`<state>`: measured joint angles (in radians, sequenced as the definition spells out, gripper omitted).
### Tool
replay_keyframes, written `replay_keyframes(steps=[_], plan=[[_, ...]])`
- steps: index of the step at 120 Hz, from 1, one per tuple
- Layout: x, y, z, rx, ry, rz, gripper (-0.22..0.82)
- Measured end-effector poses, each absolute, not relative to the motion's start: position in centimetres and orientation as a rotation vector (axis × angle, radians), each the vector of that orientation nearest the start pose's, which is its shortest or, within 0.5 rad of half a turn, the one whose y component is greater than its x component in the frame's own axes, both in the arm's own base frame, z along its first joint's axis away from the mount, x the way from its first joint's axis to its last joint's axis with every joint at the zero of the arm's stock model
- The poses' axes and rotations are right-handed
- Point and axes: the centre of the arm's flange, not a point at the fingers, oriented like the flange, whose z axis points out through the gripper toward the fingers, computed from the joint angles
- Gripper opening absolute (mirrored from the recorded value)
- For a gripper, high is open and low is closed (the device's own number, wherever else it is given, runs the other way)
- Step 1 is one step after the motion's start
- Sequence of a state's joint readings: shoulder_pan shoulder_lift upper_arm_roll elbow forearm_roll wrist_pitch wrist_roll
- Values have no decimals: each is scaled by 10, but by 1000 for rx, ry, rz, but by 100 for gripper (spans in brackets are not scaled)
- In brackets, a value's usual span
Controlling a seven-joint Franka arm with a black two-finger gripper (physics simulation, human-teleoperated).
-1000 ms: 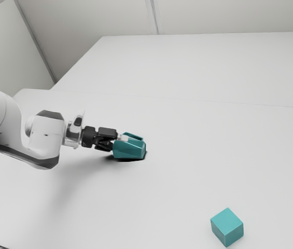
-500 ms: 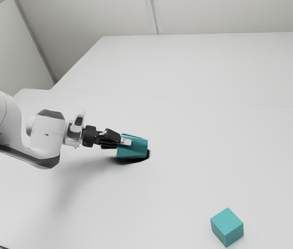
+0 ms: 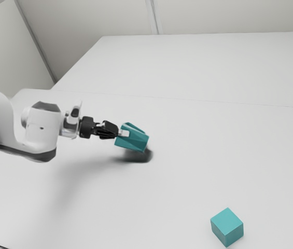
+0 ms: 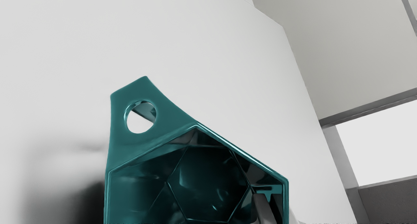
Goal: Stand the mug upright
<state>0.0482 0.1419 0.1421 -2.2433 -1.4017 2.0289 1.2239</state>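
At left in the exterior view, the arm [image 3: 41, 134] is cased in smooth, rounded white shells, edged below by a dark grey band [image 3: 24, 151] and topped by a grey cap [image 3: 45, 107]; the black gripper [image 3: 125, 133] is tipped pale.

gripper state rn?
Gripper: closed, holding the mug by its wall, one finger inside, one outside; mug tilted, off the table.

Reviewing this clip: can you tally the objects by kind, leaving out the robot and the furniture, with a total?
Mugs: 1 (teal, hexagonal, tilted in the gripper's hold)
Cubes: 1 (turquoise)
Total: 2
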Motion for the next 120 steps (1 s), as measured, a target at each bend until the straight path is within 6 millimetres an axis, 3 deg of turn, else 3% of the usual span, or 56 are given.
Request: replay_keyframes(steps=[27,66,87,120], plan=[[541,44,355,2169,-307,560,-18],[548,43,418,2492,-665,358,-18],[538,29,440,2651,-756,246,-18],[511,7,464,2823,-738,159,-18]])
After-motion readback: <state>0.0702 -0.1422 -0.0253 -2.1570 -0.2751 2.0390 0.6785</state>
